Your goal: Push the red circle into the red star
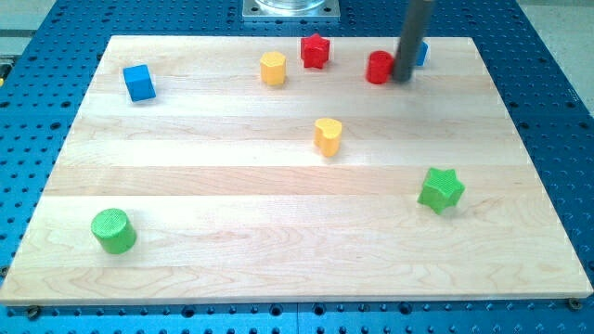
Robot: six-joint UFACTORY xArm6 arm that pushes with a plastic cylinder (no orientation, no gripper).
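Observation:
The red circle (378,68) sits near the view's top edge of the wooden board, right of centre. The red star (316,50) lies to its left, a short gap away, also near the top edge. My tip (402,78) is at the right side of the red circle, touching or nearly touching it. The dark rod rises from there to the view's top. A blue block (422,53) is partly hidden behind the rod, just right of it.
A yellow block (273,69) lies left of the red star. A blue cube (139,83) is at the upper left. A yellow heart (328,135) is near the centre. A green star (441,189) is at the right, a green circle (113,230) at the lower left.

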